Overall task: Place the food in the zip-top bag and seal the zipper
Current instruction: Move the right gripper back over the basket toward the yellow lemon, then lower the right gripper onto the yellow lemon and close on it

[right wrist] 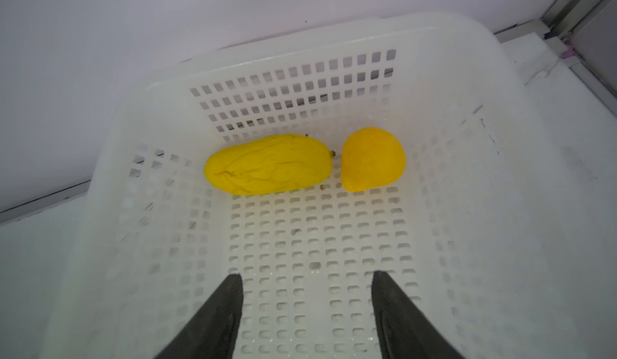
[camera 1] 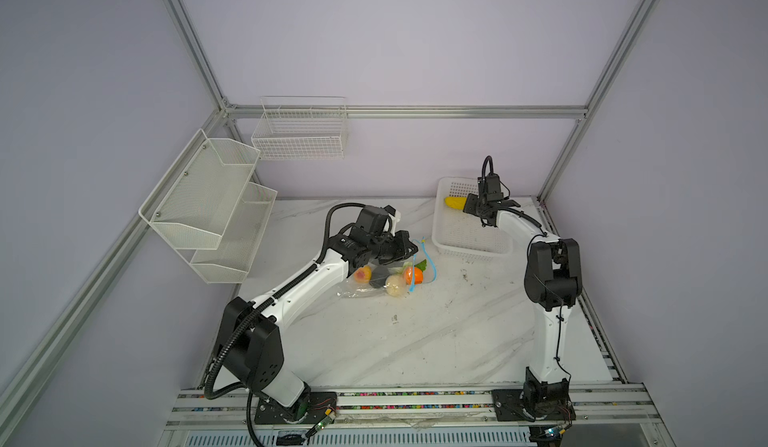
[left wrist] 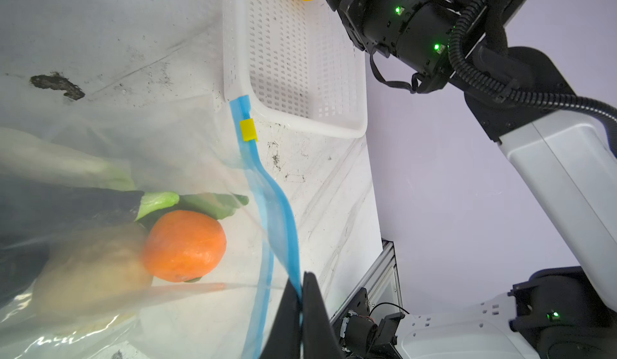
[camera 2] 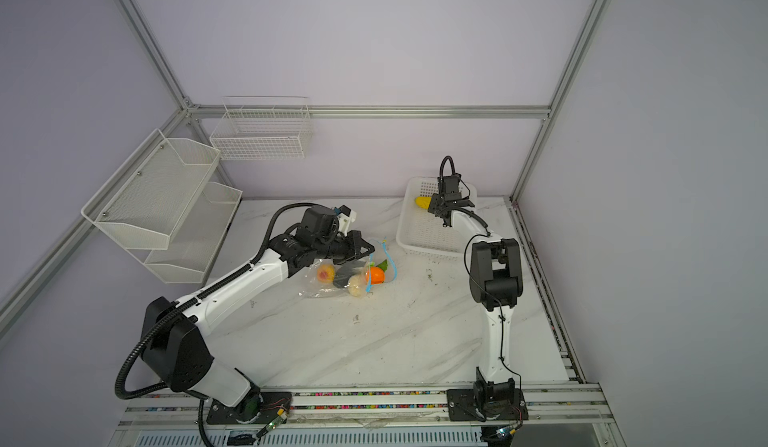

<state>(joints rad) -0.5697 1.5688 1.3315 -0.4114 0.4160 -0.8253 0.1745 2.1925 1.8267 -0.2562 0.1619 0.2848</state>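
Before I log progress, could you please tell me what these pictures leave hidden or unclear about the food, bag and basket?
Both top views: the right gripper covers the rounder yellow piece in the basket.
Left wrist view: the cream piece and dark piece inside the zip-top bag are blurred by its cloudy film.
Same view: the zipper runs off the picture's edge past the left gripper.

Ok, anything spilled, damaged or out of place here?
Nothing spilled. The table is marked: a dark blotch by the bag, scuffs near the basket.
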